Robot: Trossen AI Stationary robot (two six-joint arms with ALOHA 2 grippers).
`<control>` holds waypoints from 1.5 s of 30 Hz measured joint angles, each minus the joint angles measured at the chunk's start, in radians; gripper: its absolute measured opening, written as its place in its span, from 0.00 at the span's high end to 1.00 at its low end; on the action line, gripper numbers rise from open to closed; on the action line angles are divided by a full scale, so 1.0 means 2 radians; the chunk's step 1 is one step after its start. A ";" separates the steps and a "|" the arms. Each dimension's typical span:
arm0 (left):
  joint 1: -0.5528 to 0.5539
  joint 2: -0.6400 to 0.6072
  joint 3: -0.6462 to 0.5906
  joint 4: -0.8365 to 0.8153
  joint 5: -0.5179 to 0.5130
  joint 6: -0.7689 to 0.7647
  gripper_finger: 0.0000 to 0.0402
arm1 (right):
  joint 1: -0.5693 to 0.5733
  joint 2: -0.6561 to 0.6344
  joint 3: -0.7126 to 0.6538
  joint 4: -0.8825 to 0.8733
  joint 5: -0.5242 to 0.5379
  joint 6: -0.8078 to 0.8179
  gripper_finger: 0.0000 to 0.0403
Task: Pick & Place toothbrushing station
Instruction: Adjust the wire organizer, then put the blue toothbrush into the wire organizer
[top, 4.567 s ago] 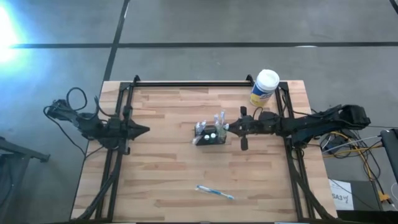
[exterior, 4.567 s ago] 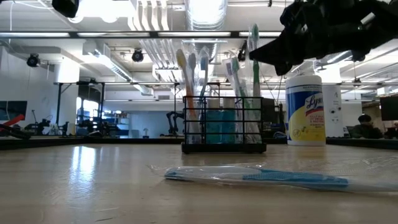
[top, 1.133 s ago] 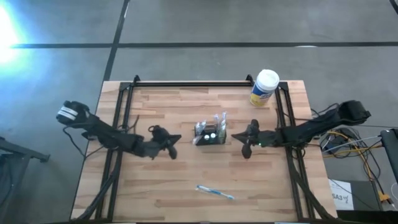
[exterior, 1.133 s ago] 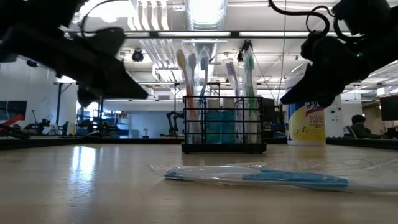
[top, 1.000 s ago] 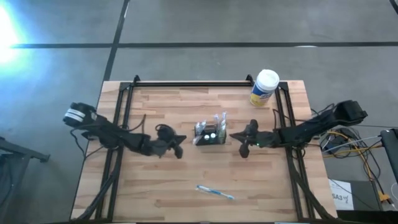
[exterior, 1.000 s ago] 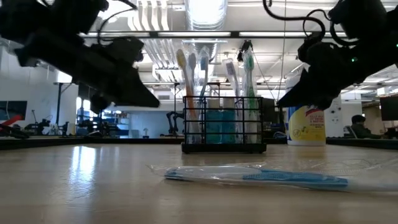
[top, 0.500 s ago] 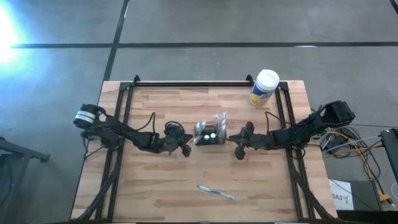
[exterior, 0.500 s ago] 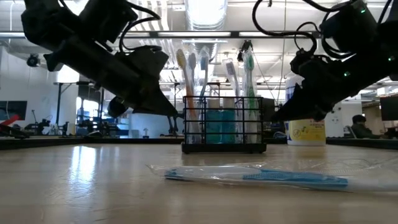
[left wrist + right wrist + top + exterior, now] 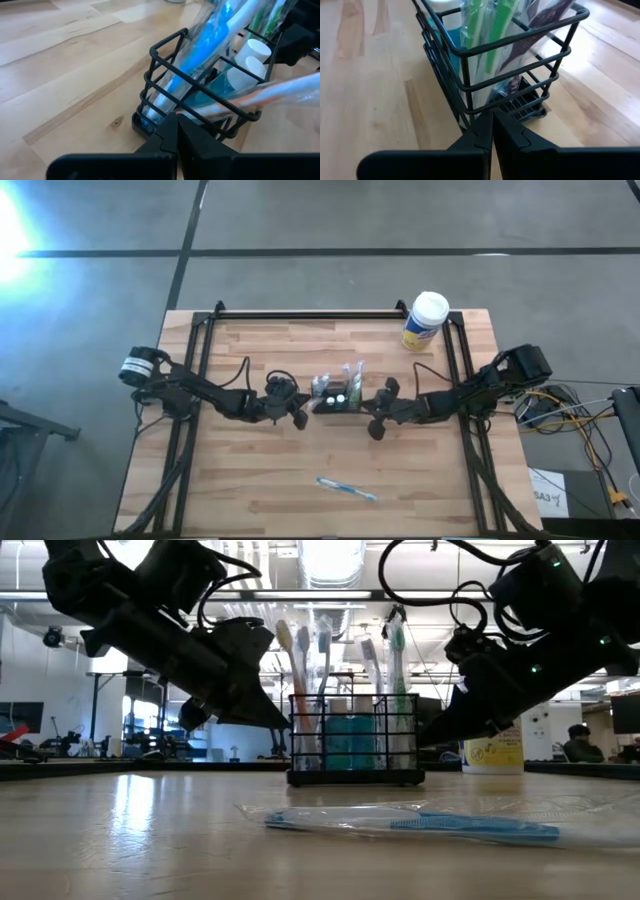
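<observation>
The toothbrushing station, a small black wire caddy holding several toothbrushes and two white-capped tubes, stands on its base at the middle of the wooden table; it also shows in the low view. My left gripper is shut, at the caddy's left end. My right gripper is shut, low at its right end. Both arms slant down toward the caddy from either side. My left gripper's shut fingertips meet the caddy's left end about halfway up, slanting down from the table's left. The caddy stands upright on the table. My right gripper's shut fingertips meet the foot of the caddy's right end wall, slanting down from the table's right.
A wrapped blue toothbrush lies on the table near the front edge, also in the low view. A yellow canister with a white lid stands at the far right corner. Black frame rails run along the table's sides and back.
Both grippers have come down and inward to the caddy, the left from the table's left and the right from the table's right, until their shut tips reach its two ends. The caddy has slid slightly toward the table's left, staying upright.
</observation>
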 joint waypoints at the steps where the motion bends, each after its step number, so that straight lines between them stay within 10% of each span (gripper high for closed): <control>1: 0.001 0.000 0.000 0.000 0.002 0.000 0.99 | 0.000 0.002 0.002 0.000 0.000 0.000 0.97; 28: 0.000 -0.035 -0.004 -0.040 0.016 0.073 0.94 | 0.000 -0.055 -0.015 -0.029 -0.034 -0.009 0.97; 38: -0.022 -0.210 -0.007 -0.243 0.108 0.278 0.95 | 0.003 -0.249 -0.023 -0.139 -0.199 -0.137 0.97; 45: -0.034 -0.404 -0.056 -0.211 0.164 0.370 0.98 | 0.002 -0.412 -0.048 -0.116 -0.236 -0.183 0.97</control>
